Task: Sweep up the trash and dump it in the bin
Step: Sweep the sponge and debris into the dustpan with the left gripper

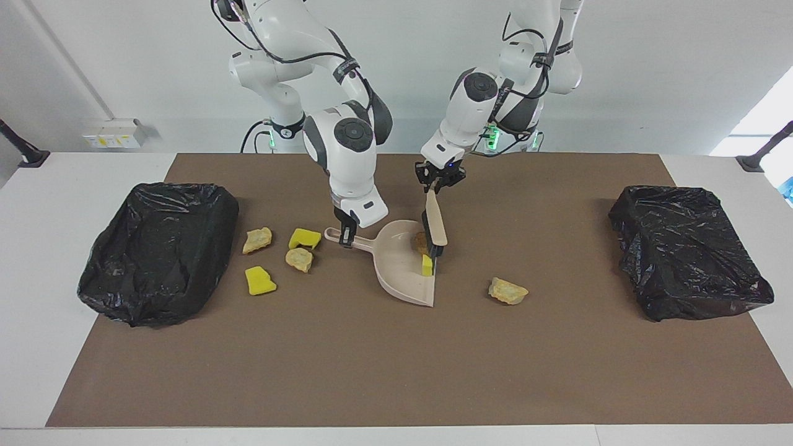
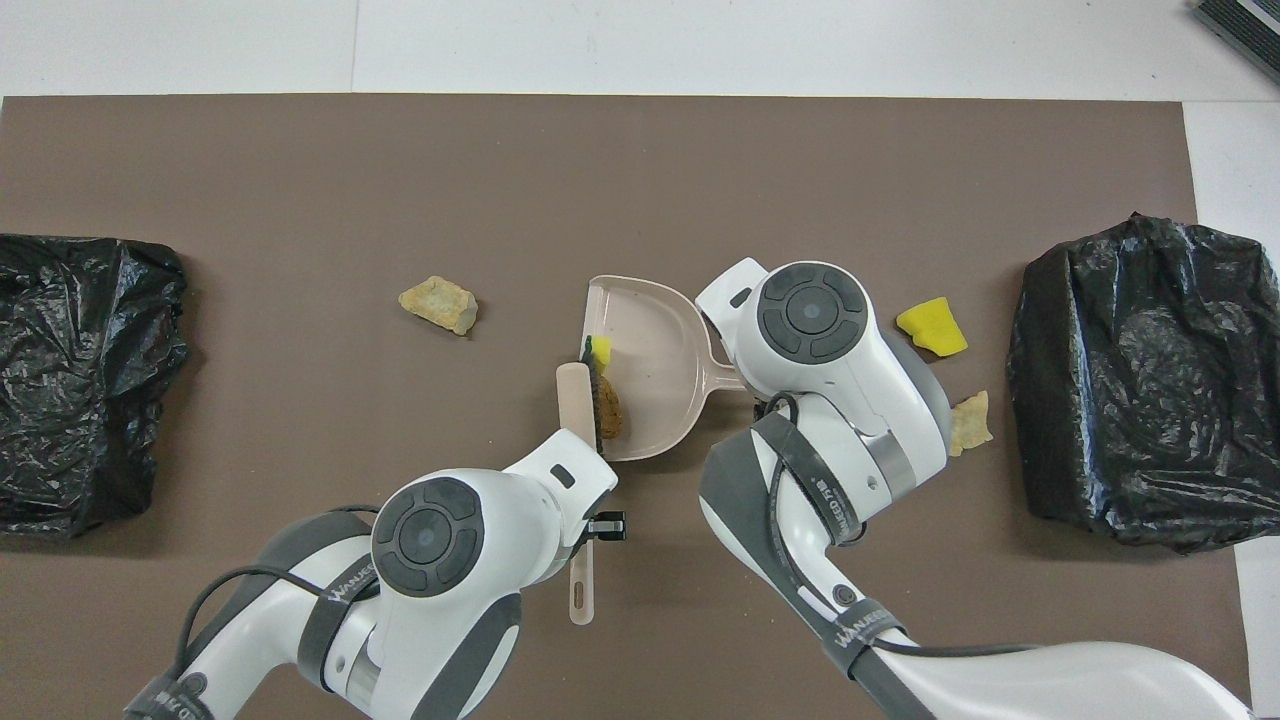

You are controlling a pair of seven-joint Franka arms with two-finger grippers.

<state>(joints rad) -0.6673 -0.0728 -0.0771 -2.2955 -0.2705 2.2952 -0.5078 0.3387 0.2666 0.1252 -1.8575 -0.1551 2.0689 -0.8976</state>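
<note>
Left gripper (image 1: 438, 188) is clamped on the handle of the brush (image 1: 435, 224), on the robots' side of the open mouth of the dustpan (image 1: 401, 272). Brush is held nearer level than upright, bristle end down at the pan's lip; its long axis runs along the lip, toward and away from the robots. Just inside that lip, against the bristles: one brown lump (image 2: 607, 409) and one yellow chunk (image 2: 601, 354). Both look to be on the pan floor, barely past the edge.

Right gripper (image 1: 346, 233) is closed on the dustpan's handle, at the end away from the mouth. Pan sits flat, mouth facing the left arm's end of the table.

What the next move turns on: one tan scrap (image 1: 508, 291) lies off the pan's mouth, toward the left arm's end and slightly farther from the robots than the pan. That's the brush side, so the left arm is the nearer one.

Other four pieces sit past the pan's handle, toward the right arm's end: two tan scraps (image 1: 257, 239) (image 1: 300, 259), two yellow chunks (image 1: 305, 238) (image 1: 259, 280), near that end's black-bagged bin (image 1: 158, 251). Wrong side for this mouth; I'd say the pan needs turning. Second bin (image 1: 689, 251) at the left arm's end.
</note>
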